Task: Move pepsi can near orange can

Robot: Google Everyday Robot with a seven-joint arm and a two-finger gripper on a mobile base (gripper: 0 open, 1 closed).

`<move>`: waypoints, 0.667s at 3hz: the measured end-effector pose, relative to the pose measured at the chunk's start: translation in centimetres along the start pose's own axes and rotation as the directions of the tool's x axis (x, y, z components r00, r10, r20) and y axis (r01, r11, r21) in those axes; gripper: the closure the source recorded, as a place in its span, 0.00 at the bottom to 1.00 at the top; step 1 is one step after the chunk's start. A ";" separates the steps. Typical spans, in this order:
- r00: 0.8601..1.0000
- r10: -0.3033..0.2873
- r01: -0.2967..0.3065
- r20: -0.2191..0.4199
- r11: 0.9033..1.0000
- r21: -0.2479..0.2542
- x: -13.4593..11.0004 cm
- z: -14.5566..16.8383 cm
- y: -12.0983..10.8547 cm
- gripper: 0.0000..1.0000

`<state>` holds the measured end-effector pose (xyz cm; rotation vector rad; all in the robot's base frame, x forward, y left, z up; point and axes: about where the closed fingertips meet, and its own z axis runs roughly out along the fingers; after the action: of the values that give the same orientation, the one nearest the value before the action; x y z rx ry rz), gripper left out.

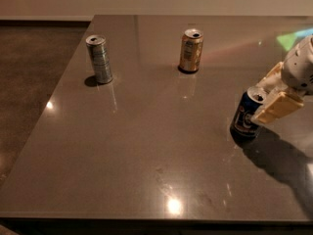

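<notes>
The pepsi can (245,116), dark blue with a silver top, stands slightly tilted at the right of the grey table (146,146). My gripper (268,93) reaches in from the right edge. One cream finger (276,106) lies against the can's near right side and the other sits behind its top, so the jaws are closing around the can. The orange can (190,50) stands upright at the back centre, well to the left of and beyond the pepsi can.
A silver-grey can (100,58) stands at the back left near the table's left edge. The dark floor (29,82) lies beyond that edge. The table's front edge runs along the bottom of the view.
</notes>
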<state>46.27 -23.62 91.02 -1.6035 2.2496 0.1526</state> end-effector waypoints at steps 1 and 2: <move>1.000 0.000 0.000 0.029 1.000 -0.017 -0.8 -0.5 0.0 0.62; 0.999 0.027 -0.027 0.033 1.000 -0.013 -2.1 -0.6 -1.2 0.87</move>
<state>47.87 -22.31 92.48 -1.5661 2.2504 0.1988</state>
